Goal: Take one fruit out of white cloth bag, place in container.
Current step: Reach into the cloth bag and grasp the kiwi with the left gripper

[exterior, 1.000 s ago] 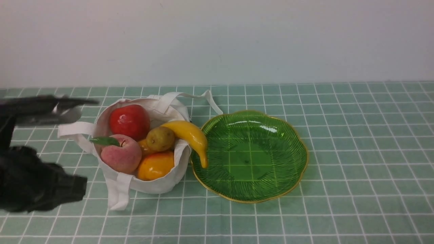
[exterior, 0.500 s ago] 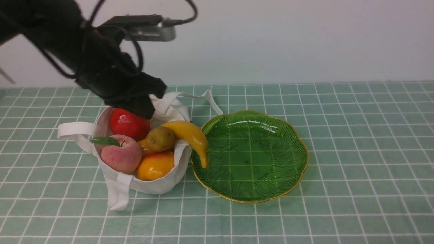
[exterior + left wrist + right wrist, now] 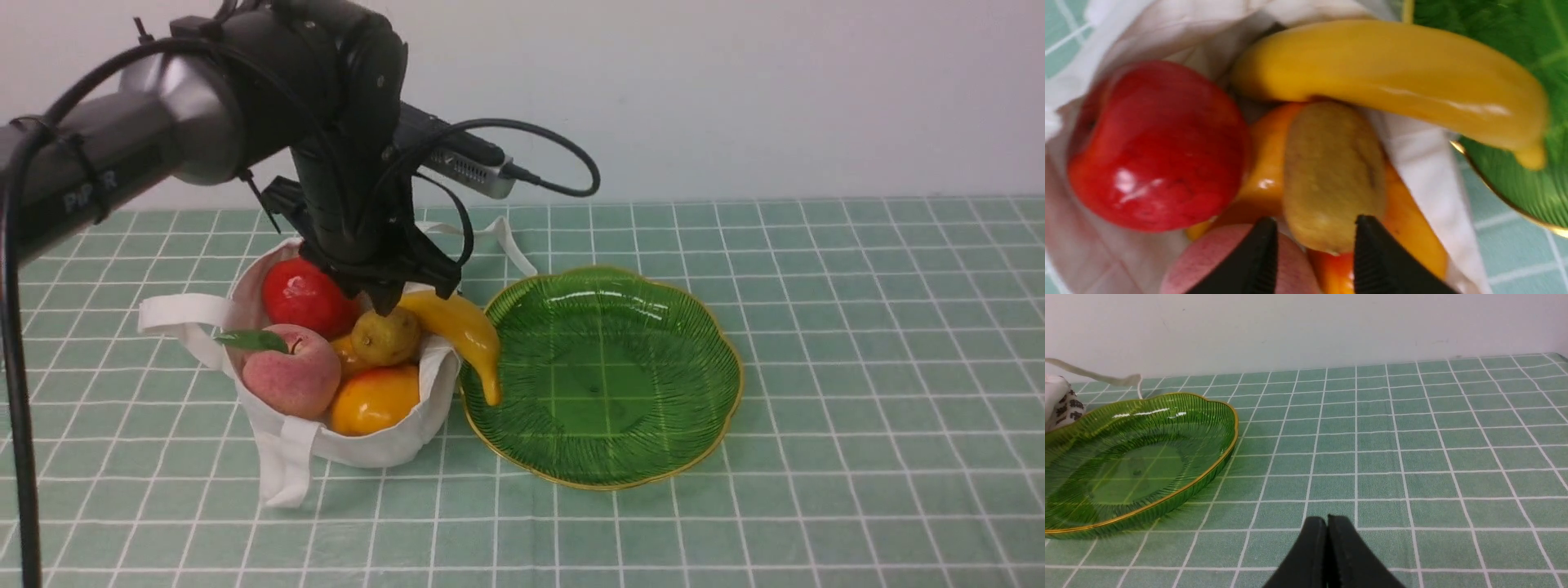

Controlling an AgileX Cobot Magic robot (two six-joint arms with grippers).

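Left gripper, jaws parted, hangs low; right gripper is pinched together. At three o'clock of the white cloth bag lies the green glass dish. Inside the bag, the banana adjoins the kiwi, which sits beneath those parted jaws.

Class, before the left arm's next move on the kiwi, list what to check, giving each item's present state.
1. Left gripper open: ok, jaws apart.
2. Aligned on the fruit: ok, jaws flank one end.
3. Fruit unburied in the white cloth bag: ok, lies on top.
4. Banana clear of fruit: not ok, they touch.
5. Container has room: ok, only the banana tip overhangs its rim.
6. Right gripper out of the way: ok, shut, away from the bag.
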